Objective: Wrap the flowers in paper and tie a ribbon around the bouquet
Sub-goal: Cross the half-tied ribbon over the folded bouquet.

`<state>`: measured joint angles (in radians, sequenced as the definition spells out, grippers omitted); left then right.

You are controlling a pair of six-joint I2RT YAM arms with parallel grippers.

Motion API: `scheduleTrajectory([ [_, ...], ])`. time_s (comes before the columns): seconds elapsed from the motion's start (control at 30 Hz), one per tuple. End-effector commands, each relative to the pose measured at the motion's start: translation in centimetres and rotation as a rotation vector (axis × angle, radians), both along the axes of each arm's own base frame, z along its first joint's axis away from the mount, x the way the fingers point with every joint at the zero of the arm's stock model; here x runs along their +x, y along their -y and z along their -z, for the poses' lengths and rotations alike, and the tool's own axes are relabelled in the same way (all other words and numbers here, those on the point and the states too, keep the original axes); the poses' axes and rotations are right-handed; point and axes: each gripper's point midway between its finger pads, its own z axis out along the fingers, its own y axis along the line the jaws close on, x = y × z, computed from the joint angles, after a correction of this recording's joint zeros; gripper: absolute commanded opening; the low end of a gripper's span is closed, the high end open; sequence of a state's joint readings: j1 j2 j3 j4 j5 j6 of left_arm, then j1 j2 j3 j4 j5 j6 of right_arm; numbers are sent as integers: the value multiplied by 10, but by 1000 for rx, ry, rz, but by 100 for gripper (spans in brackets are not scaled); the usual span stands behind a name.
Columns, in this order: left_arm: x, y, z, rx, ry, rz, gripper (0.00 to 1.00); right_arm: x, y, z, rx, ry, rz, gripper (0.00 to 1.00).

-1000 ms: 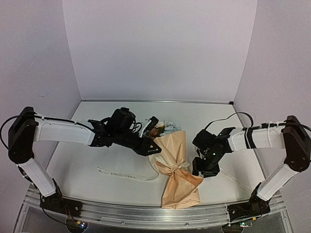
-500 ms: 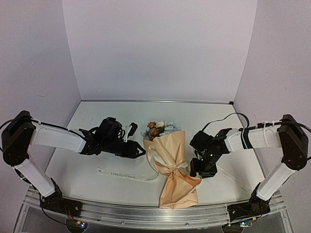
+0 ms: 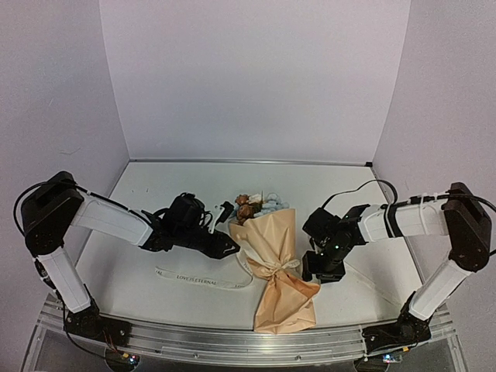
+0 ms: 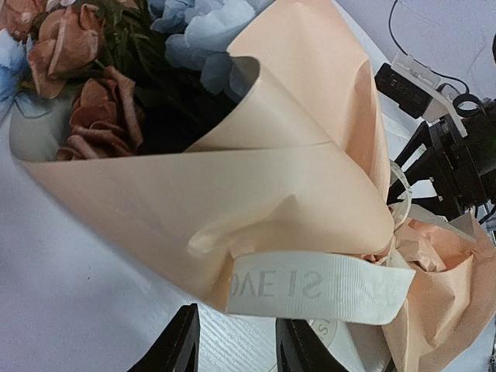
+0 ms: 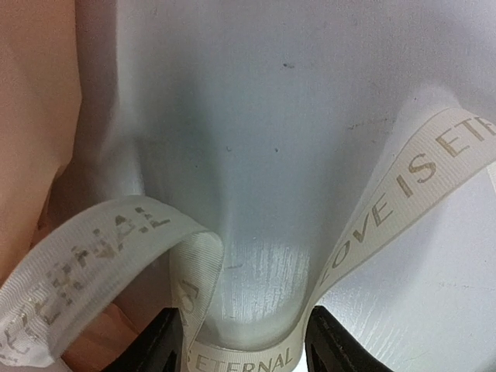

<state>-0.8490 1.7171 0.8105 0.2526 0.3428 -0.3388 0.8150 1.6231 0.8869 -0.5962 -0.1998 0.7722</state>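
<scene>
The bouquet (image 3: 277, 260) lies on the tabletop (image 3: 170, 182), its flowers (image 3: 252, 205) far and paper (image 3: 287, 298) tail near. Left of its cone, the left tool (image 4: 236, 349) gapes empty. Right of its waist, nearer the tied ribbon (image 3: 203, 279), the right tool (image 5: 242, 345) stands open around a loop.

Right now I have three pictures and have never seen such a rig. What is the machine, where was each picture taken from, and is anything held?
Two robot arms, left arm and right arm, are bolted at the near edge of a white table. The wide picture comes from a camera above and behind them; each close-up comes from a wrist camera. On the table lies the bouquet: flowers in peach paper, tied with a lettered ribbon whose tail trails left. The left gripper is open close to the paper, holding nothing. The right gripper is open, a ribbon loop lying between its fingers.
</scene>
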Motion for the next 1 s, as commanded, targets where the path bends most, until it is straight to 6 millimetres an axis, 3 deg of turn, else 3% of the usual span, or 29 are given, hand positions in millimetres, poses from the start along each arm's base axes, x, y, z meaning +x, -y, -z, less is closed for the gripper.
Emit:
scheduleTrajectory([
  [0.0,10,25,-29,-77,103,69,34,8,-9,-4,8,24,-4,55],
  [0.27,12,21,-33,-55,110,45,10,13,-17,-5,19,20,-13,54],
  [0.43,12,10,-54,-66,174,20,0,18,-29,-6,42,7,-30,50],
  [0.6,6,5,-87,-85,269,17,0,26,-40,-10,41,2,-79,49],
  [0.7,-6,14,-100,-74,323,71,0,31,-50,-9,50,-10,-102,48],
  [0.97,-41,70,-121,-52,424,280,0,39,-71,-8,76,-39,-77,47],
])
